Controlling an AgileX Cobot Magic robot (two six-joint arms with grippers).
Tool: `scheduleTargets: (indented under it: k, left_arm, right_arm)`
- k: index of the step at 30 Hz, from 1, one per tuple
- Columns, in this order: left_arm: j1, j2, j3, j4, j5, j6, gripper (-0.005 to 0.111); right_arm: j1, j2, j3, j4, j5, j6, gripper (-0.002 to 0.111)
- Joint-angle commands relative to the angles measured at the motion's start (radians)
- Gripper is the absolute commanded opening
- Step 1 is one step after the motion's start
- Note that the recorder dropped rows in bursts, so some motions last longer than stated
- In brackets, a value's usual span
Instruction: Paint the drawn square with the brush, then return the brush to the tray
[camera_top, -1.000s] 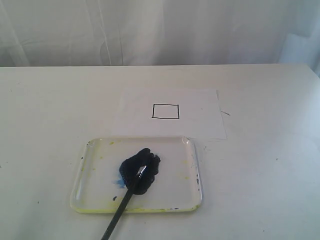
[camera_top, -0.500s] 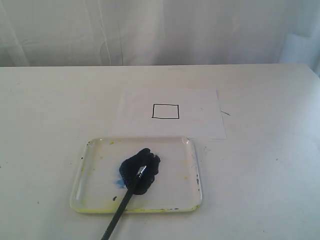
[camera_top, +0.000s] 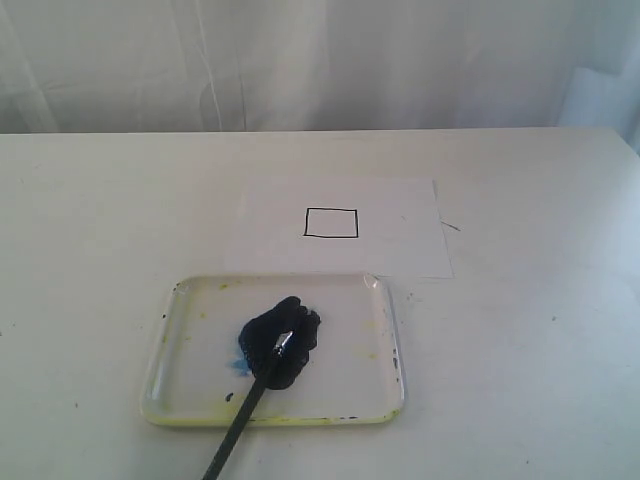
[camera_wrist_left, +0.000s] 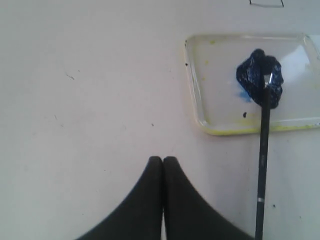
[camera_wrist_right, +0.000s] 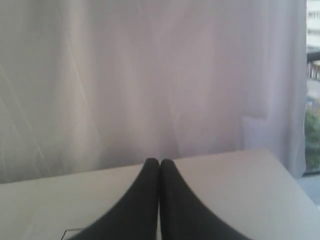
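The drawn square (camera_top: 331, 223) is a blank black outline on the white paper sheet (camera_top: 400, 250). Nearer the front stands the clear tray (camera_top: 180, 370) (camera_wrist_left: 200, 100) with yellowish stains and a dark navy paint blob (camera_top: 280, 335) (camera_wrist_left: 257, 75). The brush (camera_top: 245, 410) (camera_wrist_left: 263, 165) lies with its tip in the blob and its black handle sticking out over the tray's front rim. My left gripper (camera_wrist_left: 163, 159) is shut and empty, above bare table to the left of the tray. My right gripper (camera_wrist_right: 159, 161) is shut and empty, facing the curtain. Neither gripper shows in the exterior view.
A white curtain (camera_top: 320, 60) hangs behind the table's far edge. A short dark mark (camera_top: 452, 227) lies on the table just right of the paper. The white table (camera_top: 90, 230) spreads wide on both sides of the tray and paper.
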Motion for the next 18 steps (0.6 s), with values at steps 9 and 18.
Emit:
scheduleTargets:
  k: [9,18]
  left_arm:
    - [0.002,0.191,-0.013,-0.071,-0.035,0.067,0.000]
    - [0.002,0.241,-0.013,-0.114,-0.037,0.109,0.000]
  right_arm:
    - [-0.004,0.540,-0.295,0.009,0.180,-0.232,0.000]
    - [-0.004,0.916,-0.534,0.122,0.318,-0.366,0.042]
